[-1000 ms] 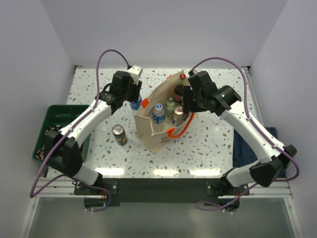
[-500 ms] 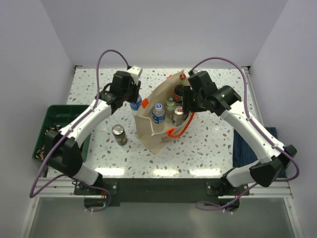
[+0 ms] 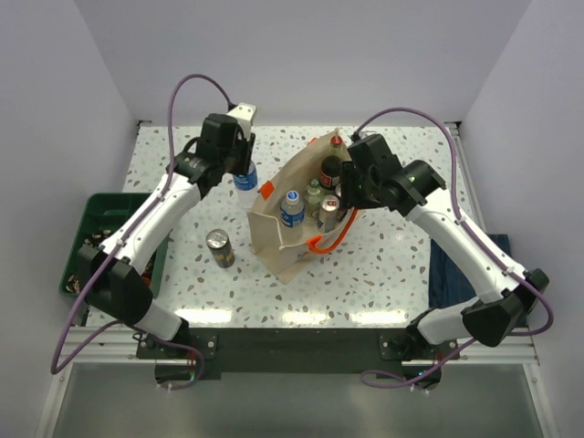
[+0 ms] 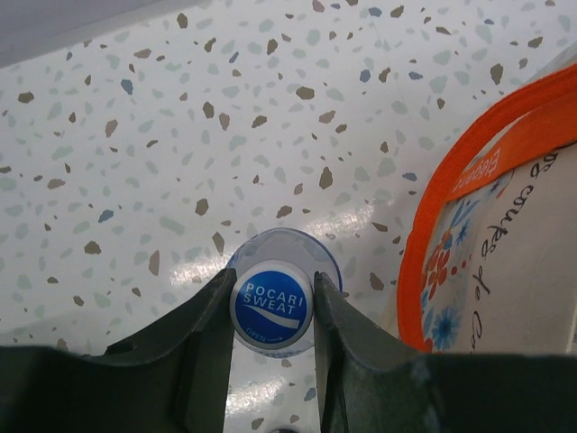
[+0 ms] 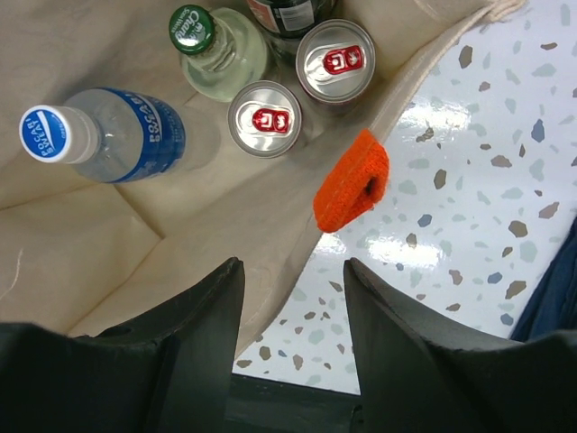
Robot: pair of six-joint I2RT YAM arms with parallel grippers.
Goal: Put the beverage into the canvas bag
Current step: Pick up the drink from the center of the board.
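Speckled table w/ canvas bag standing mid, mouth open, bottles + cans inside. L arm stretched far, elbow out left, wrist bent down. L gripper clamped narrow on cap end of Pocari Sweat bottle, upright, just left of bag, outside it; on table or lifted, can't tell. R arm arched in from right, wrist pointing down over bag's right rim. R gripper jaws apart, nothing held, canvas edge below gap. Green tray at left, off table edge. Lone can upright, near-left of bag.
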